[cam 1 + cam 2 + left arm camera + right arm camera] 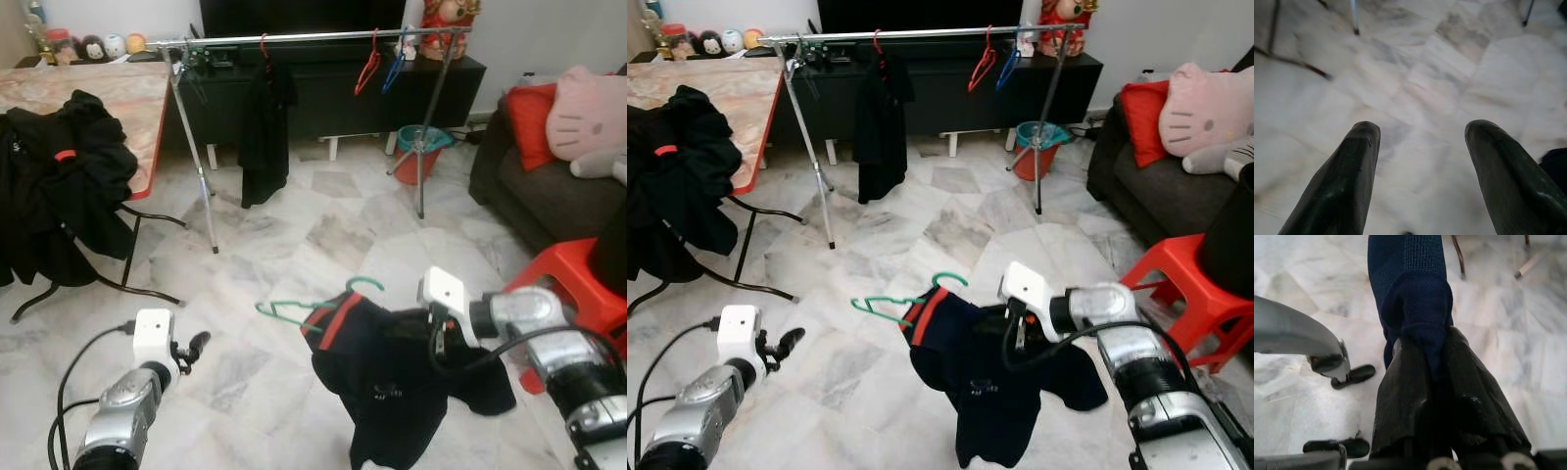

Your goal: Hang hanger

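The right gripper [1422,377] is clamped on a dark navy knitted garment with a red collar band [392,377], holding it above the pale marble floor [294,245] with a thin green wire hanger [294,308] still threaded through its neck. The left gripper [1420,166] hovers high over the tiles, fingers [1347,181] spread apart. Well beyond stands a silver metal clothes rail [313,37], carrying a black shirt [263,127], a red hanger [368,65] and a blue hanger [396,65]. A heap of black clothing [59,186] drapes over the marble-topped folding table [118,93].
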You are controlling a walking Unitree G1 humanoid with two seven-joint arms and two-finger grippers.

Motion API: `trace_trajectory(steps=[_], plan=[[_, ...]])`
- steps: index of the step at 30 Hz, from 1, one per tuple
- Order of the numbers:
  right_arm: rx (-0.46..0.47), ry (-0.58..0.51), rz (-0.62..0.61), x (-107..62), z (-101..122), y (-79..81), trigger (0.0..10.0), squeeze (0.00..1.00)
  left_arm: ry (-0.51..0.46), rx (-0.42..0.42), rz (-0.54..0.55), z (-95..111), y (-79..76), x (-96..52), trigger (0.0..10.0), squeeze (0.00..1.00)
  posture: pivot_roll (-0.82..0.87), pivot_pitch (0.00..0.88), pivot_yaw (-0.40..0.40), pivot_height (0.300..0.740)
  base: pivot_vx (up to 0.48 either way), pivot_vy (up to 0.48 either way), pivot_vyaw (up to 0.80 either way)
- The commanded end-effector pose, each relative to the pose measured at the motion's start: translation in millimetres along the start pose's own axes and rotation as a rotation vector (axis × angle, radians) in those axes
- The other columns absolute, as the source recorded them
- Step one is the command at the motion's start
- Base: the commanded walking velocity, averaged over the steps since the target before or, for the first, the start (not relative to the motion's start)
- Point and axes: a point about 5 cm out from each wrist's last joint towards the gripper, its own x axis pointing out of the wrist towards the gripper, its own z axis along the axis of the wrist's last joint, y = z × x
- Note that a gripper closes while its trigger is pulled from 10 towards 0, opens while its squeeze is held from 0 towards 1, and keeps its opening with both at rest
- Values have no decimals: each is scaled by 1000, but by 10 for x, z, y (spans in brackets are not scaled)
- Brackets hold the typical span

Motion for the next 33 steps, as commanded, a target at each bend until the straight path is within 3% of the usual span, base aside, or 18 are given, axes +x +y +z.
trace_trajectory(steps=[1,8,11,18,27,33], plan=[[-56,-41,12,-86,184,-72,0,0,23,-99,-54,-99,-19,-27,10000,0,130,0,-44,732,0,0,0],[-95,-41,126,-100,312,-79,0,0,64,-196,-243,-282,-85,-132,10000,0,138,0,-52,732,0,0,0],[-101,-54,167,-101,373,-81,0,0,47,-272,-320,-284,-124,-170,10000,0,140,0,-56,732,0,0,0],[-122,-77,208,-14,490,-92,0,0,13,-321,-497,-228,-242,-231,10000,0,142,0,-58,732,0,0,0],[-141,-88,247,127,559,-65,0,0,-12,-329,-541,-121,-258,-232,10000,0,145,0,-62,732,0,0,0],[-155,-102,287,227,611,-29,0,0,-31,-279,-532,-59,-258,-235,10000,0,161,0,-69,732,0,0,0]])
